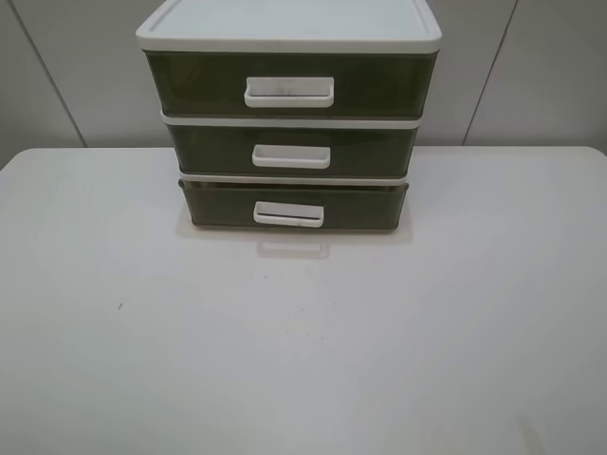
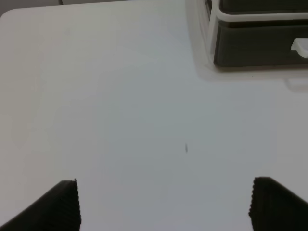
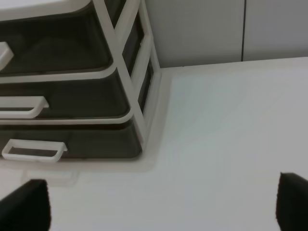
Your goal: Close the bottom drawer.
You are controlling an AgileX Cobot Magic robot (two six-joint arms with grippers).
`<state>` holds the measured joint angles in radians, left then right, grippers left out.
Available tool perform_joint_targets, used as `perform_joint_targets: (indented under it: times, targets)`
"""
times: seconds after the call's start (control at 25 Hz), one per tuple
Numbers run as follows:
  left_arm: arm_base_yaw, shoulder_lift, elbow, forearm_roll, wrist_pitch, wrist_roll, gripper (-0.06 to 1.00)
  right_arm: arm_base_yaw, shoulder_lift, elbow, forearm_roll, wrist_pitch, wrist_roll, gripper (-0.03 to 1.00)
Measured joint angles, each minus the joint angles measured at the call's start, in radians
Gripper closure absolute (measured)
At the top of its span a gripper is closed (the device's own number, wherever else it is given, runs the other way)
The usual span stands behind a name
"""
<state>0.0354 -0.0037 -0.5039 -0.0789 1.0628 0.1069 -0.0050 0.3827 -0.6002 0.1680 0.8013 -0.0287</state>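
Observation:
The bottom drawer [image 1: 220, 205] is smoky olive-brown plastic with a white loop handle [image 1: 288, 214]. It is the lowest tier of a white-framed three-drawer unit [image 1: 289, 36] at the table's back middle, and it sticks out a little past the two drawers above. Neither gripper shows in the exterior view. In the left wrist view the left gripper [image 2: 164, 192] is open and empty over bare table, well short of the drawer [image 2: 255, 45]. In the right wrist view the right gripper [image 3: 163, 192] is open and empty, well short of the drawer, with the handle [image 3: 33, 149] in sight.
The unit stands on a white table [image 1: 303, 341] with a grey panelled wall [image 1: 531, 66] behind it. A small dark speck [image 1: 119, 306] lies on the table at the left. Bare table stretches in front of the drawers.

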Motion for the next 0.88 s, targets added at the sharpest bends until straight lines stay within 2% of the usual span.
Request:
perform_joint_targets:
  times: [0.2, 0.52, 0.72, 0.88]
  targets:
    - [0.000, 0.000, 0.000, 0.000, 0.000, 0.000, 0.23, -0.007, -0.219, 0.000, -0.058, 0.168, 0.000, 0.15]
    - [0.000, 0.000, 0.000, 0.000, 0.000, 0.000, 0.23, -0.007, -0.382, 0.000, -0.094, 0.280, 0.003, 0.15]
    - [0.000, 0.000, 0.000, 0.000, 0.000, 0.000, 0.23, -0.007, -0.384, 0.022, -0.132, 0.308, 0.003, 0.15]
    - [0.000, 0.000, 0.000, 0.000, 0.000, 0.000, 0.23, -0.007, -0.384, 0.074, -0.168, 0.282, 0.003, 0.15]
